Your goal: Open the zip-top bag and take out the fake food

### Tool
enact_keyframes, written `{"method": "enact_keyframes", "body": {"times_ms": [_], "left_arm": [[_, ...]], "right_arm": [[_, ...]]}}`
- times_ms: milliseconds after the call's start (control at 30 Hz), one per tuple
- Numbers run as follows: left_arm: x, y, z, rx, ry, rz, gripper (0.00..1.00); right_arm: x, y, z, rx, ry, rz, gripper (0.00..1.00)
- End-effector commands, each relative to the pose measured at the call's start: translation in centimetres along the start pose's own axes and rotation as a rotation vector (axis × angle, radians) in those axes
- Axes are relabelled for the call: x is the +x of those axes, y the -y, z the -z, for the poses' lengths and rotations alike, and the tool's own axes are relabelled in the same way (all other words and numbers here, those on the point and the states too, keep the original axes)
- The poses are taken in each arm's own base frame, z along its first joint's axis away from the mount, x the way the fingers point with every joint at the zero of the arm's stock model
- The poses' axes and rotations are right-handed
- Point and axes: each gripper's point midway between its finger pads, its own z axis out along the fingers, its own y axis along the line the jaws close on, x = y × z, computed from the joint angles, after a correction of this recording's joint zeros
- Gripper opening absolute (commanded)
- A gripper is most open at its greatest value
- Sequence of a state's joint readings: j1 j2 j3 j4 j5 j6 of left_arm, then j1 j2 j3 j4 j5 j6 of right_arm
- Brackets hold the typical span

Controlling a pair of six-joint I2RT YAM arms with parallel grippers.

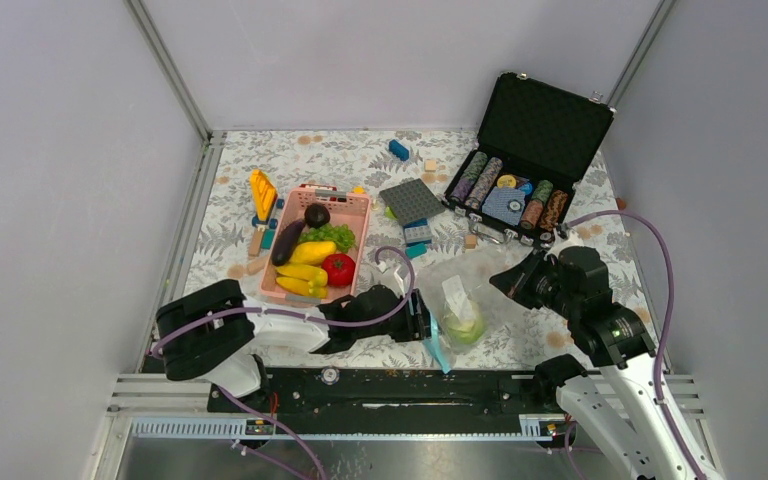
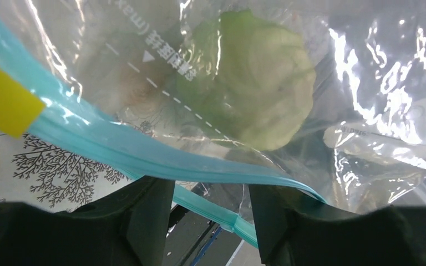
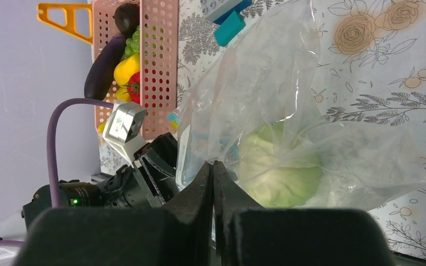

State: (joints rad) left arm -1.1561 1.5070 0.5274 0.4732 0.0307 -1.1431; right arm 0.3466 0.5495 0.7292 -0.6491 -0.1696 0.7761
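Nearest the arm bases, the left arm's fingers (image 2: pixel 144 221) are spread apart. The light-blue zipper strip (image 2: pixel 144 160) of the zip-top bag (image 1: pixel 480 285) runs across the gap between them, so they look released rather than pinching it. There's a yellow tab (image 2: pixel 3 102) at one end of that strip.

The bag sits on the floral worktop (image 1: pixel 360 155) just right of center near the front edge, all crinkled up, with a white label patch (image 1: pixel 455 295) showing. The pale-green cabbage (image 2: pixel 260 88) is still inside it, down at the near end.

On the bag's right side, the right arm's fingers (image 3: pixel 197 191) are clenched tight together, and their tips seem to have nothing between them.

A bit farther back on the left is the pink basket (image 1: pixel 364 222). It holds the bananas (image 1: pixel 302 278), tomato (image 1: pixel 338 268), a yellow bell pepper (image 1: pixel 312 252), the eggplant (image 1: pixel 287 243), green lettuce (image 1: pixel 332 236) and a dark round piece (image 1: pixel 317 214).

Beyond that there's a gray studded plate (image 1: pixel 412 200), and far right an open black case (image 1: pixel 545 125) with rows of poker chips (image 1: pixel 480 178).
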Motion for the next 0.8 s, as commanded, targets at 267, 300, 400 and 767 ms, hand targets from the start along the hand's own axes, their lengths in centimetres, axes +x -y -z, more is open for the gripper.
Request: {"method": "enact_keyframes", "body": {"times_ms": [267, 300, 400, 767], "left_arm": [[-0.3, 3.2, -0.8, 0.144, 0.02, 0.003, 0.68], [-0.3, 3.4, -0.9, 0.149, 0.019, 0.001, 0.69], [-0.5, 3.8, -1.1, 0.156, 0.023, -0.003, 0.76], [-1.5, 4.0, -2.2, 0.078, 0.045, -0.014, 0.89]], "right_arm": [[1.1, 8.4, -3.5, 0.285, 0.032, 0.089, 0.0], [1.4, 9.0, -4.1, 0.3, 0.02, 0.092, 0.0], [2.7, 10.2, -6.0, 0.311, -0.032, 0.095, 0.0], [6.4, 9.7, -9.2, 0.197, -0.219, 0.076, 0.0]]}}
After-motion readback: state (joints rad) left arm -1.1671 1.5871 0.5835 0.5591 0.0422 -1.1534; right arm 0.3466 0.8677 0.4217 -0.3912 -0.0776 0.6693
